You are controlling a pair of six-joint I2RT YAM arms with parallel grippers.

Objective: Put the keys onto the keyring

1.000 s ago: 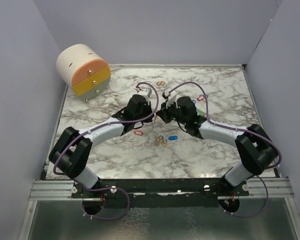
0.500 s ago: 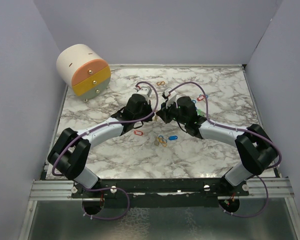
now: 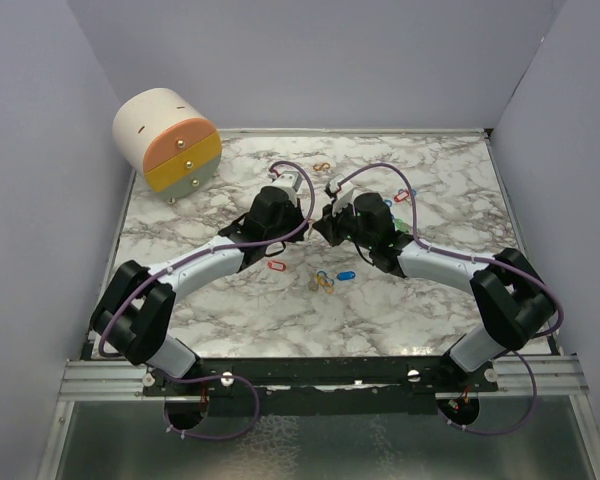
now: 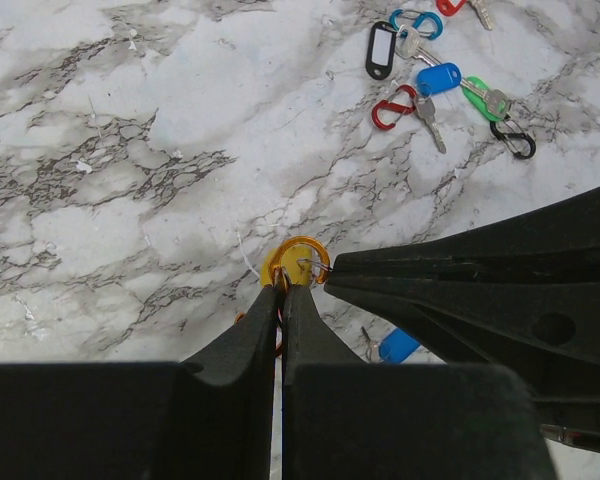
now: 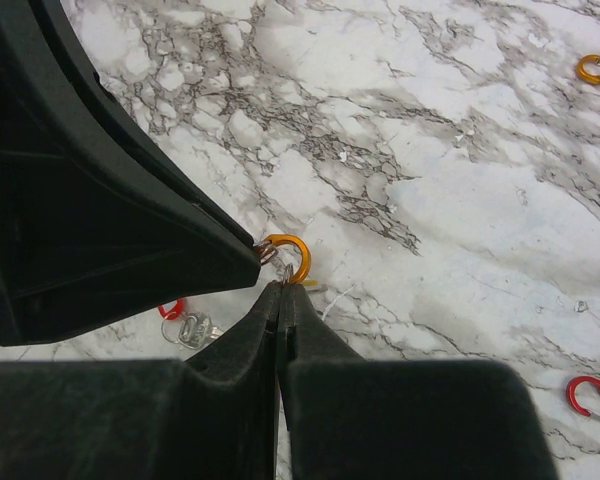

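My left gripper (image 4: 282, 287) is shut on an orange keyring (image 4: 314, 250), a small carabiner held above the marble table. My right gripper (image 5: 280, 287) is shut on the small metal ring of a yellow-tagged key (image 4: 290, 266) and presses it against the orange keyring (image 5: 294, 253). The two sets of fingertips meet at the table's middle (image 3: 318, 222). A red-tagged key (image 3: 275, 266) and blue-tagged keys (image 3: 346, 273) lie just in front of them. More keys, with blue (image 4: 438, 78), green (image 4: 473, 95) and black (image 4: 380, 50) tags, lie in a cluster to the right.
A round drawer unit (image 3: 168, 140) stands at the far left corner. A spare orange carabiner (image 3: 321, 167) lies at the back, and red (image 4: 393, 108), blue (image 4: 416, 20) and black (image 4: 511, 141) carabiners lie among the right cluster. Walls enclose the table (image 3: 230, 320).
My left arm has shifted slightly, its gripper staying nearly in place. Both grippers stay shut, tip to tip. The right arm has barely moved.
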